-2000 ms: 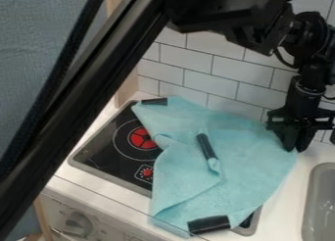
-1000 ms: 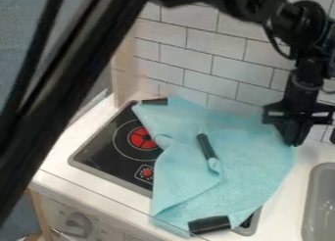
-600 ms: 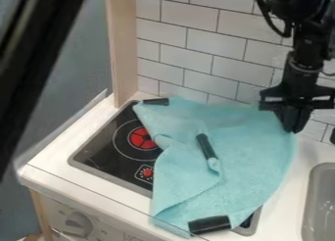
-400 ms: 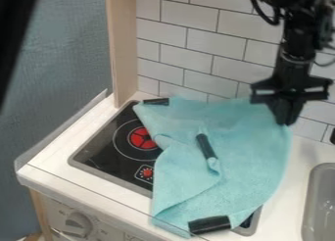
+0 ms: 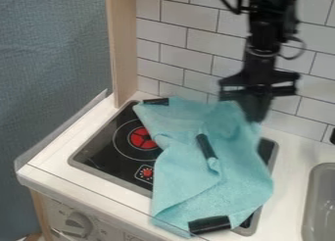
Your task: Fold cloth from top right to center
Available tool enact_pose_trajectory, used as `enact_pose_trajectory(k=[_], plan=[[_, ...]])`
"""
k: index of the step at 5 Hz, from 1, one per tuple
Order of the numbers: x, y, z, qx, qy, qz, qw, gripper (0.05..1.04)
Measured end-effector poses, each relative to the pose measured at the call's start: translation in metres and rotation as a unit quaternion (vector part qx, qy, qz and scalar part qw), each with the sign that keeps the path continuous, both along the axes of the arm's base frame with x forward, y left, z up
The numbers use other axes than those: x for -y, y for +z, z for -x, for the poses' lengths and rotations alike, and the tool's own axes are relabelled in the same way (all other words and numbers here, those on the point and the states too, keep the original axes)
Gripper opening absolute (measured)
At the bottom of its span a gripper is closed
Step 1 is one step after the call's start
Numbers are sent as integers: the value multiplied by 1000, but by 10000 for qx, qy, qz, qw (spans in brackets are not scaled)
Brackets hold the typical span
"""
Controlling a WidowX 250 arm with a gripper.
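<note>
Cloth (image 5: 239,179) across the stovetop (image 5: 105,152), mostly below the pincer (image 5: 256,117), raised upper right part clamped between its fingers

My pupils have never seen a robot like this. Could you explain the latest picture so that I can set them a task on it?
The black machine at upper right is a robot arm. Its hand, two black fingers, points down. A fixed camera looks down at a slant on a toy kitchen. A turquoise cloth with black patches lies partly over a stove with red markings, set in a white counter. A grey sink is at the right edge. The cloth's upper right part rises to the fingers and seems to be held there, presumably to be folded towards the middle.
</note>
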State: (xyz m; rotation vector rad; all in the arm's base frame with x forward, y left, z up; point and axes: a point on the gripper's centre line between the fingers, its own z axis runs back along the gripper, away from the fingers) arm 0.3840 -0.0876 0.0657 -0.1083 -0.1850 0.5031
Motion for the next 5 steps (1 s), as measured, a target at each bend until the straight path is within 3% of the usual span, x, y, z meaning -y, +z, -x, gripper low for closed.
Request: enact_pose_trajectory(k=[2, 3, 4, 5], plan=[[-31, -21, 21, -221, 66, 34, 9997, 50], [-54, -28, 22, -190, 267, 31, 9995, 50], [-57, -45, 28, -385, 227, 7, 9990, 72], [-56, -46, 30, -421, 268, 109, 9987, 228]])
